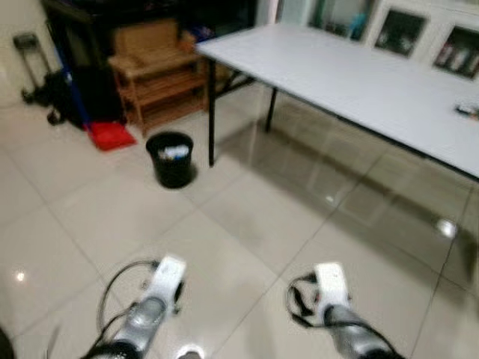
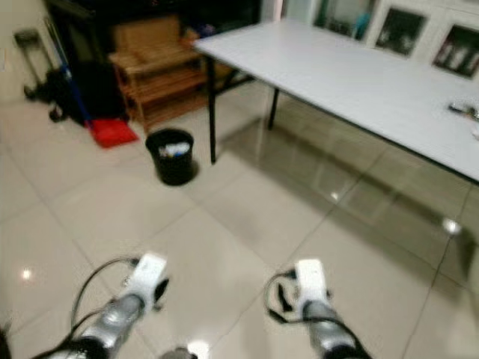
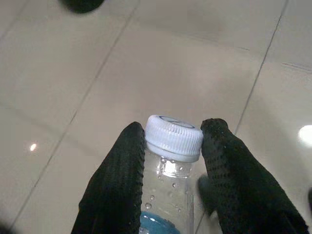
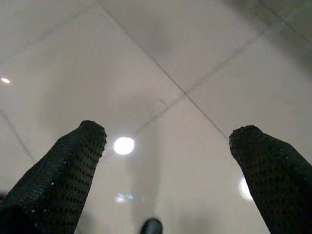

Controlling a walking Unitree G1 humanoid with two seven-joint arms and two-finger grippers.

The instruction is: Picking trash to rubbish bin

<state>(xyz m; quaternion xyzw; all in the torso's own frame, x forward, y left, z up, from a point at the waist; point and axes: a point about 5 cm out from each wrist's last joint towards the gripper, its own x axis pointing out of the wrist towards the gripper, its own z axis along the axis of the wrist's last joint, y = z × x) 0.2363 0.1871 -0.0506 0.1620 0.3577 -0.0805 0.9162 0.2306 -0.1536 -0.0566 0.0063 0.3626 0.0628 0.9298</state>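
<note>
The left gripper [image 3: 168, 161] is closed on a clear plastic water bottle with a white screw cap and a blue label [image 3: 168, 195]; its two black fingers [image 3: 117, 190] press on both sides of the cap, and small drops of water sit inside the clear wall. Under the bottle there is only the glossy beige tiled floor [image 1: 239, 224], with grey joint lines and bright reflections of lamps. The right gripper [image 4: 170, 165] holds nothing; its two black fingers [image 4: 63, 170] stand wide apart above the same tiles. In the head views both silver arms reach forward low in the picture, the left arm [image 1: 150, 307] on the left and the right arm [image 1: 333, 307] on the right, each with a white wrist part and a black cable loop. Well ahead of the arms, on the floor, stands a small round black rubbish bin [image 1: 171, 158] with some pale trash inside, just beside the black leg of a long white table [image 1: 352, 82]. Behind the bin is a low wooden shelf rack [image 1: 157, 78], and to its left a red dustpan [image 1: 111, 135] lies on the floor next to a blue handle. Some small things lie on the far right edge of the table, too blurred to say what they are.
</note>
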